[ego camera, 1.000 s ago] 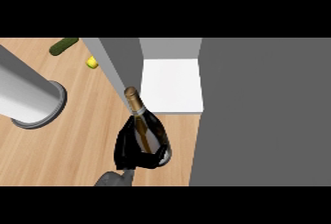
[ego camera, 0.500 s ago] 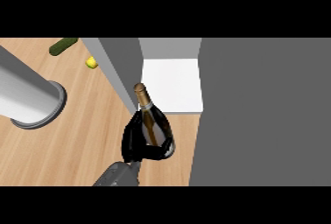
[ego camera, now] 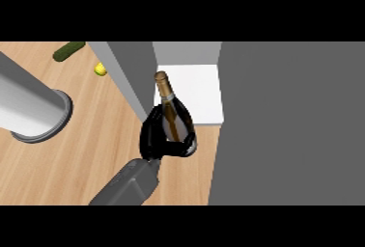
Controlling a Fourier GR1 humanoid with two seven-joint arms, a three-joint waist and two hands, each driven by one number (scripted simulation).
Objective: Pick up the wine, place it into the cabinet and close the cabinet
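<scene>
**Head view: wine bottle held at the cabinet opening**

At the far left, a light grey cylinder [ego camera: 25, 108] is seen standing on a round, dark-rimmed base on the wooden counter [ego camera: 85, 159]; the left hand is not shown. Further back on the counter, a dark green elongated vegetable [ego camera: 68, 51] is seen near the top edge, and a small yellow item [ego camera: 100, 70] lies just beside the cabinet's grey door [ego camera: 132, 72]. The door is seen edge-on, standing open.

Towards the middle, the right hand [ego camera: 158, 140] is seen at the end of a grey forearm rising from the lower edge. Its black fingers are curled round the body of the wine bottle [ego camera: 168, 108], which is gripped and largely visible below the shoulder. The bottle's brown neck and gold-capped top are pointed away from the robot, lying over the front edge of the cabinet's white shelf [ego camera: 200, 91], just beside the open door.

The right side of the view is filled by the flat grey wall of the cabinet [ego camera: 292, 125].
</scene>
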